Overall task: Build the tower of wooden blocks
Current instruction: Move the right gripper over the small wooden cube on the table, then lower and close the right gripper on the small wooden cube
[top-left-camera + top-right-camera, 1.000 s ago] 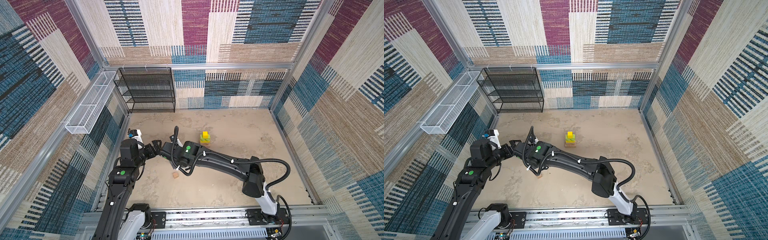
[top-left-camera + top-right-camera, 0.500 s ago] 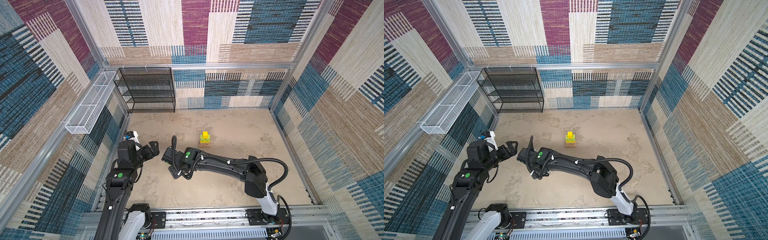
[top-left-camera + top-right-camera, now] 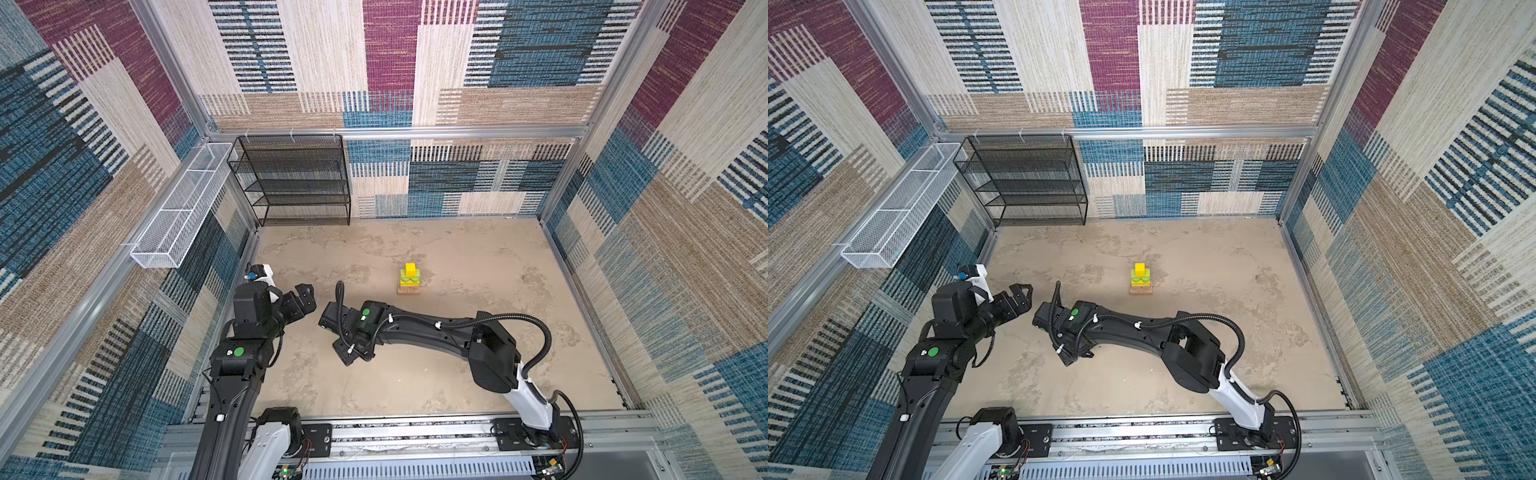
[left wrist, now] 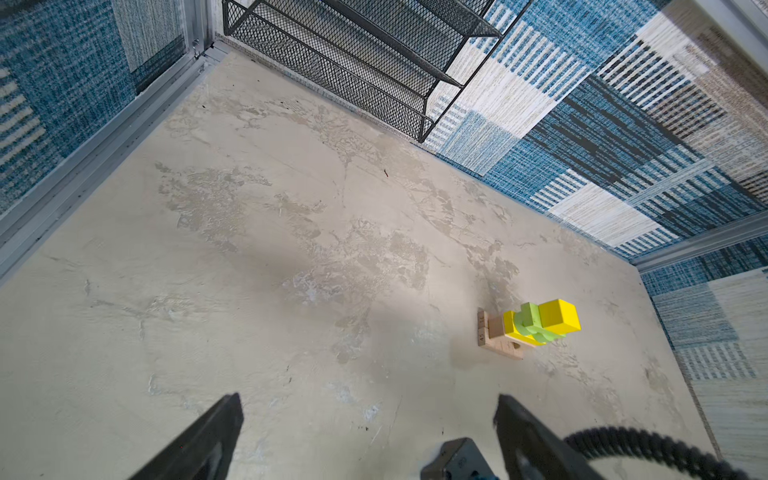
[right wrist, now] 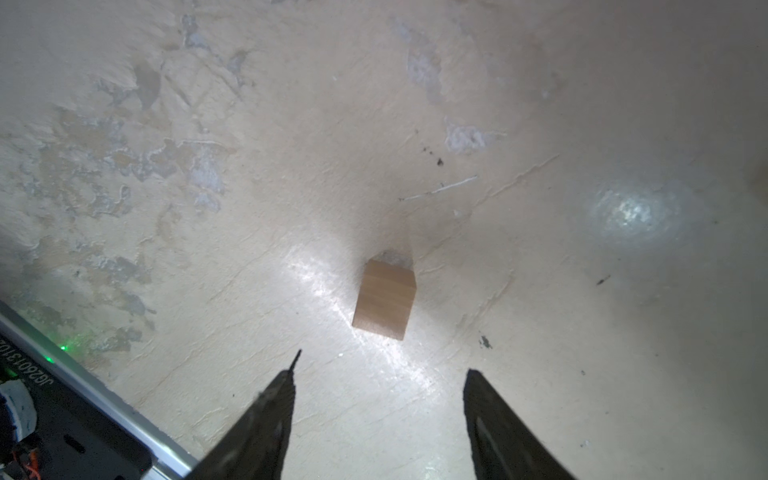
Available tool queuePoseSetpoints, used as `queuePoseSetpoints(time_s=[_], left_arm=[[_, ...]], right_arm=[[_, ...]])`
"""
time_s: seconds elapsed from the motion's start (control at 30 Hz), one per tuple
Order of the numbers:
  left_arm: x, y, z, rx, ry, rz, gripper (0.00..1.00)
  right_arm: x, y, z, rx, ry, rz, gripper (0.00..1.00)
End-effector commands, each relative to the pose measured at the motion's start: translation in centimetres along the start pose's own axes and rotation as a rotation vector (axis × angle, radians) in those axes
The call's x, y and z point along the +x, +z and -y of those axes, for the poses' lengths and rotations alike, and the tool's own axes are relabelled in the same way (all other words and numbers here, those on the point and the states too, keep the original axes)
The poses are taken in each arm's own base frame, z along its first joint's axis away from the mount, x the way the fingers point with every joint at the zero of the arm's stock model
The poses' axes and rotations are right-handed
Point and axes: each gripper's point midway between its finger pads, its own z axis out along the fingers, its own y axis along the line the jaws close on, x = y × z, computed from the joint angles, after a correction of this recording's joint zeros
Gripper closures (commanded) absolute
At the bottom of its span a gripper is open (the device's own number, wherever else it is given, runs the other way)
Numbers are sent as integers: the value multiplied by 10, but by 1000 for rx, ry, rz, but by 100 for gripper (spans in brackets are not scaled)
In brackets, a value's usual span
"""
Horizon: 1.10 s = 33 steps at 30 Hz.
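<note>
Patchwork woven panels walled the cell, and the mottled beige tabletop (image 3: pixel 415 386) shone slick under the wrist light. Mid-surface stood the wood block tower (image 3: pixel 409 279), with a yellow cube (image 3: pixel 410 269) on top. Well apart from the tower, toward the left arm's side, the tan cube (image 5: pixel 384 299) lay just ahead of the right gripper (image 5: pixel 380 372), whose fingers stood apart with nothing between them. The cube looked a little skewed to them (and beyond their tips), so I judged a pinch might catch a corner and skid it. The left gripper (image 4: pixel 368 401), spread wide and empty, hung near the right wrist; a bump seemed possible. Behind the tower, a black wire shelf (image 3: pixel 291 183) and a white mesh basket (image 3: pixel 178 208) lined the walls.
</note>
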Motion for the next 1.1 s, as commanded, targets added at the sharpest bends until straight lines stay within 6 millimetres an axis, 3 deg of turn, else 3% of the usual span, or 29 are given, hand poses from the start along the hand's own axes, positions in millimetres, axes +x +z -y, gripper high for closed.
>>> queuePoseSetpoints(time_s=[0.0, 0.2, 0.63, 1.07], left_arm=[[-3, -2, -2, -16, 24, 7, 1], [-2, -3, -4, -27, 26, 7, 1], [-3, -4, -7, -44, 31, 12, 1], [-2, -3, -7, -41, 30, 10, 2]], right_arm=[[-7, 3, -8, -34, -7, 19, 34], [-6, 12, -14, -59, -10, 4, 40], [-3, 33, -14, -50, -8, -29, 43], [0, 40, -14, -48, 3, -48, 50]])
